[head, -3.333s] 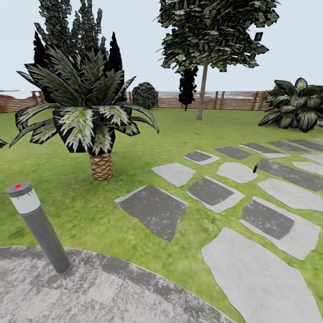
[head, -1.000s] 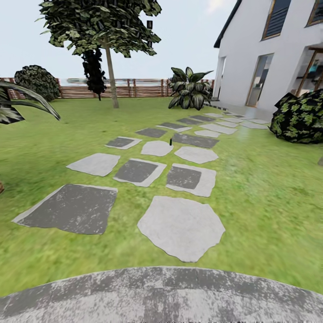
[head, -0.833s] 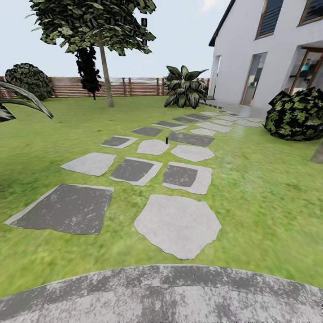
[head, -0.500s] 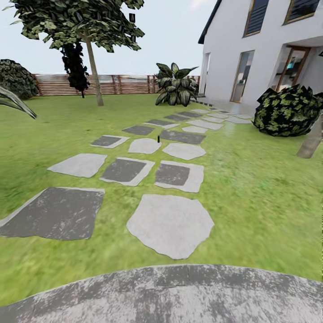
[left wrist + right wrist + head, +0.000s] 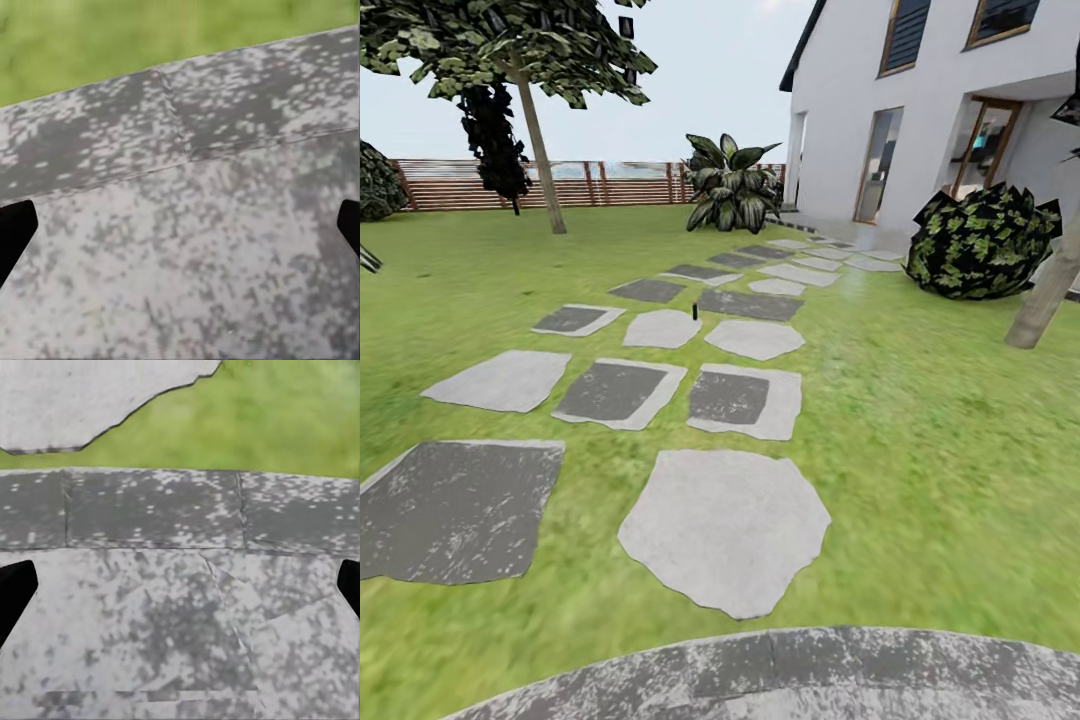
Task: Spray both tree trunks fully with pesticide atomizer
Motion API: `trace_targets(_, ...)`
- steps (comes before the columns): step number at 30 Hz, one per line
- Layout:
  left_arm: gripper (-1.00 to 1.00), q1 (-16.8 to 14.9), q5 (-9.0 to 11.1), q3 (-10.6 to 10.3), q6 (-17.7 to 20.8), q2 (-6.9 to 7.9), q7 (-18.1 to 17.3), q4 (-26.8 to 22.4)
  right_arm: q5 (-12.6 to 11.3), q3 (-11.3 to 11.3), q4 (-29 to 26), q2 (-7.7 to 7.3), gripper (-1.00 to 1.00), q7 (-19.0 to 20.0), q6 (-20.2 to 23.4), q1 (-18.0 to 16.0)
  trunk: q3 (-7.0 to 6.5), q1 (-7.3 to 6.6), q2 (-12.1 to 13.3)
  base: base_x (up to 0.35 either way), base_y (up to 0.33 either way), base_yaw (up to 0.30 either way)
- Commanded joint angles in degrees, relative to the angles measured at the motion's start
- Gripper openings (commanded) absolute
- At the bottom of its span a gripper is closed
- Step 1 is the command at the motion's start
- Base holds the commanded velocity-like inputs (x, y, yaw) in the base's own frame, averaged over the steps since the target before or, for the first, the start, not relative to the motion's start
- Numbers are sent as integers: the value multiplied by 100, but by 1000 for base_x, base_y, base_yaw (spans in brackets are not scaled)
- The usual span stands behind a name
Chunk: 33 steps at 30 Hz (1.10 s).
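The pesticide atomizer [image 5: 695, 312], a tiny black bottle, stands upright far ahead in the garden on the edge of a pale stepping stone [image 5: 662, 328]. One tree [image 5: 540, 150] with a dark ragged crown rises at the back left before the slat fence [image 5: 610, 183]. A second grey-tan tree trunk [image 5: 1045, 295] leans at the right edge. My left gripper [image 5: 180, 229] is open over mottled grey paving, its black fingertips [image 5: 15, 232] wide apart. My right gripper [image 5: 180, 589] is open too, over the paving's rim [image 5: 150, 502] next to grass.
Grey and dark stepping stones [image 5: 725, 525] lead across the lawn toward a white house [image 5: 940, 100]. A round dark bush [image 5: 980, 245] sits right of the path, a broad-leafed plant [image 5: 730, 195] near the fence. A curved paved patch [image 5: 790, 675] lies just below me.
The whole head picture has shifted left and the stones have come closer: the camera has turned right and advanced. The palm and lamp post have left the view; the right trunk has come in.
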State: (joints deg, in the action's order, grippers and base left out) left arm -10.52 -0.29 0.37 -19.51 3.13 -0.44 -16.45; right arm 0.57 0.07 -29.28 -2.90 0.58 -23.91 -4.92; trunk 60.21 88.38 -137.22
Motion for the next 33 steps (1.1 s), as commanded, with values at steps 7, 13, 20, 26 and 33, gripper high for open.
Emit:
trace_targets(7, 100, -1, -28, -32, 8, -18, 7, 1, 5, 1, -5, -7, 100, -5, 0, -1, 0, 0, 0, 338, 0, 0)
trace_targets(13, 100, -2, -40, -74, 17, -28, 0, -5, 5, 8, 0, -4, 100, -6, 0, 0, 0, 0, 0, 338, 0, 0)
trace_targets(20, 100, -2, -41, -80, 26, -32, -2, -8, 5, 17, 10, 7, 100, 3, 0, -3, 0, 0, 0, 338, 0, 0)
trace_targets(26, 100, 0, -41, -74, 28, -36, -8, -40, 5, 11, 10, 9, 100, 11, 0, -3, 0, 0, 0, 338, 0, 0)
trace_targets(33, 100, -1, -45, -69, 56, -47, -12, -51, 5, 10, 10, 9, 100, 12, -3, -2, 0, 0, 0, 338, 0, 0)
